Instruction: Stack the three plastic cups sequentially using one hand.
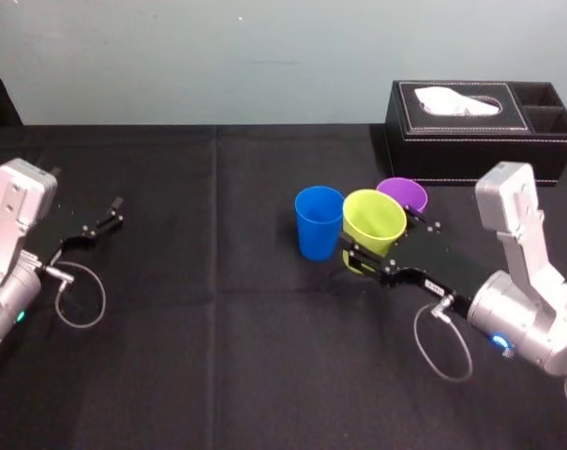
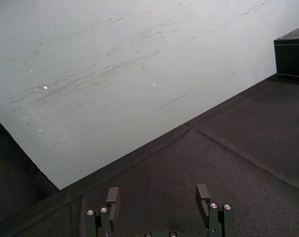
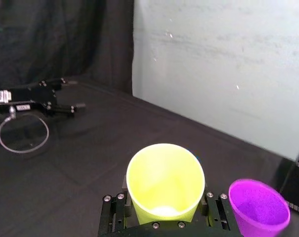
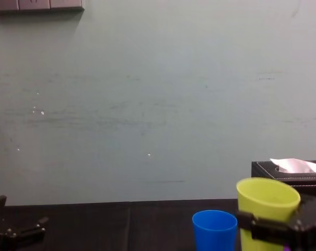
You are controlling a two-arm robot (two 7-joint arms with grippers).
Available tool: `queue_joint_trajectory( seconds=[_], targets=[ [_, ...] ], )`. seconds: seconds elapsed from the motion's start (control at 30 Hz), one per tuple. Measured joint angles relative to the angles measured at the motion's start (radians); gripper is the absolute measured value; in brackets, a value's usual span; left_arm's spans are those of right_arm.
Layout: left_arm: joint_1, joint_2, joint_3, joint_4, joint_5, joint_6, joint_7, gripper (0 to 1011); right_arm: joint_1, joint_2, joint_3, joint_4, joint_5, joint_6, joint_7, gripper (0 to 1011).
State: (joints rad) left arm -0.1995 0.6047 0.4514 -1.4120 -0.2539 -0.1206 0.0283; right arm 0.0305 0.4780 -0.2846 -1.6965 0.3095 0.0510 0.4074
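Note:
My right gripper is shut on the yellow-green cup, with a finger on each side of the whole cup. The blue cup stands upright on the black cloth just left of it, almost touching. Behind and to the right of the held cup stands the purple cup, also upright. In the chest view the yellow-green cup rises higher than the blue cup. My left gripper rests far left, open and empty.
A black tissue box with a side compartment sits at the back right, close behind the purple cup. Black cloth covers the table up to a pale wall. A cable loop lies by the left arm.

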Motion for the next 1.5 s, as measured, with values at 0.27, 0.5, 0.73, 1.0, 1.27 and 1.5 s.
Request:
queue_joint_trajectory(
  seconds=[0.27,0.5,0.73,1.0,1.27,1.5],
  targets=[
    [0.000,0.000,0.000,0.000,0.000,0.000,0.000,1011,0.080,0.004,-0.030,-0.038,-0.015,0.077,0.000,732],
    [0.000,0.000,0.000,0.000,0.000,0.000,0.000,1011,0.169,-0.034,-0.064,-0.015,-0.037,0.178,-0.034,732],
    [0.000,0.000,0.000,0.000,0.000,0.000,0.000,1011,0.235,-0.069,-0.093,0.029,-0.051,0.236,-0.046,732],
    [0.000,0.000,0.000,0.000,0.000,0.000,0.000,1011,0.288,-0.115,-0.106,0.096,-0.050,0.280,-0.059,732],
    [0.000,0.000,0.000,0.000,0.000,0.000,0.000,1012,0.304,-0.138,-0.111,0.142,-0.048,0.270,-0.066,731],
    [0.000,0.000,0.000,0.000,0.000,0.000,0.000,1011,0.306,-0.153,-0.115,0.176,-0.049,0.246,-0.067,732]
  ],
)
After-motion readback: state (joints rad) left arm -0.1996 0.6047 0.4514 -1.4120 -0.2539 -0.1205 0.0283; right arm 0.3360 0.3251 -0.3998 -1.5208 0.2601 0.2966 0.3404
